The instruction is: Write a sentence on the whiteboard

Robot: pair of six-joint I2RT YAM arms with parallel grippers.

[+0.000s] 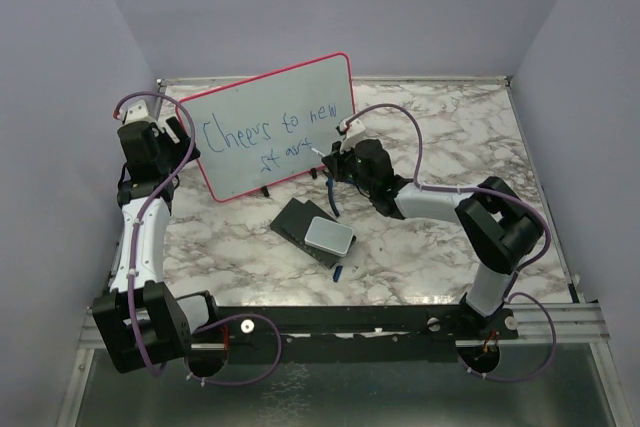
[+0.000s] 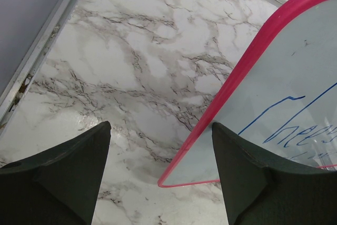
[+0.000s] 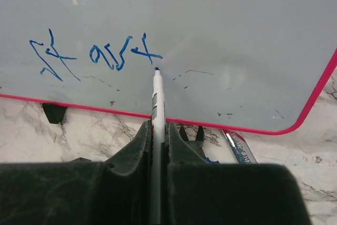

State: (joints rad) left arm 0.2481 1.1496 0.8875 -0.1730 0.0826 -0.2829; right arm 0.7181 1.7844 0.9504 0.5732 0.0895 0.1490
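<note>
The whiteboard stands tilted at the back left, red-framed. The sentence is in blue marker: "Cheers to new" on top, "start" below. My right gripper is shut on a white marker. The marker's tip rests at the board just right of the last "t". My left gripper is open at the board's left side. The lower left corner of the whiteboard lies between its fingers, and the left finger stands well off it.
A dark block with a grey-white pad lies on the marble table in front of the board, a small blue cap near it. Another pen lies under the board's edge by a black foot. A metal rim borders the table.
</note>
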